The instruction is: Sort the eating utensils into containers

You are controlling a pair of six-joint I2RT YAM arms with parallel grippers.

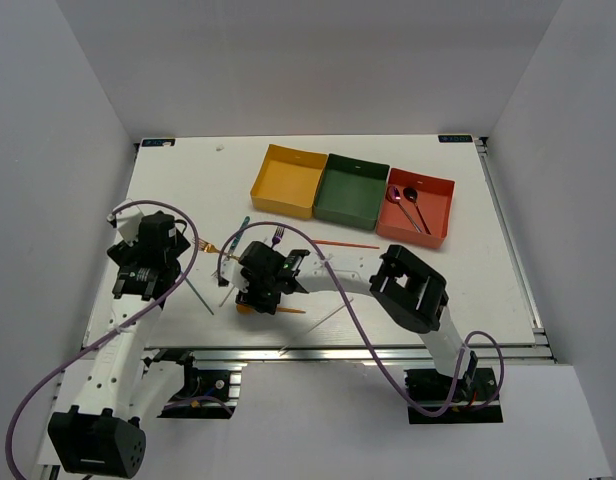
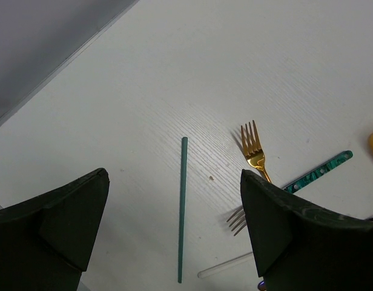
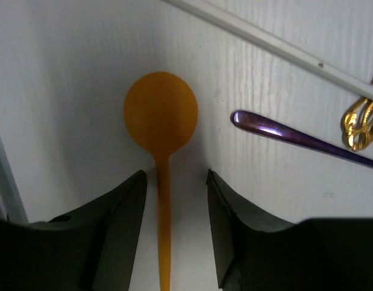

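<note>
Between the parted right fingers point(image 3: 117, 233), handle of the orange spoon point(image 3: 161, 118).

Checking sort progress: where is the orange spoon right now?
In the right wrist view, the orange spoon lies on the table, its handle between the fingers of the open right tool; the purple fork handle lies nearby, to the picture's right.

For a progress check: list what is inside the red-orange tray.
Inside the red-orange tray lie a black spoon and a pinkish spoon, side by side. No arm covers the tray, so nothing there is hidden.
</note>
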